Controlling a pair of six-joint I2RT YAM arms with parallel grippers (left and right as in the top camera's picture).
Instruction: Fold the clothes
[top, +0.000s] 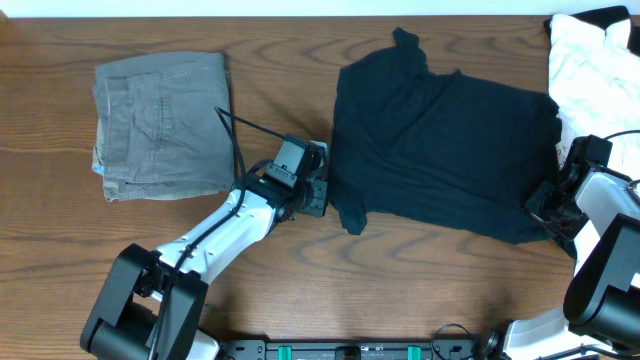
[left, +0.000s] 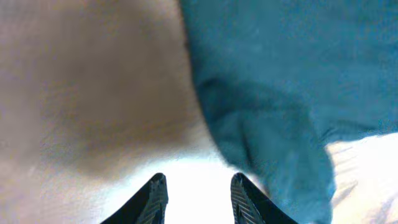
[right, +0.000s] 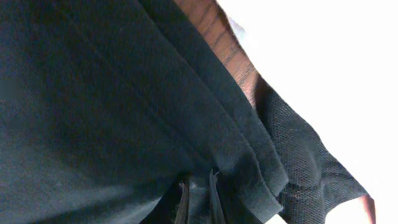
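Dark wood grain runs across the desk. Your shirt lies on its centre-right part, black and spread fairly flat with some wrinkles. One sleeve pokes toward the far edge, and a small flap hangs off the near left corner. Folded trousers sit well apart to the left. A white garment is bunched at the far right corner, just beside the shirt's right edge.

Your left gripper is at the shirt's left edge, close to that near left corner. From the left wrist camera you see its fingers apart, with only bare, washed-out desk between them. The shirt, which looks teal in that view, lies just to the right of the right finger, and nothing is held. You cannot tell whether that finger touches the cloth.

Your right gripper is at the opposite end, on the shirt's near right corner, partly hidden overhead by its own arm. The right wrist camera shows its fingers drawn close together with a fold of the shirt's hem pinched between them, creases running into the pinch. Beyond the hem, a narrow strip of desk shows before the white garment begins.
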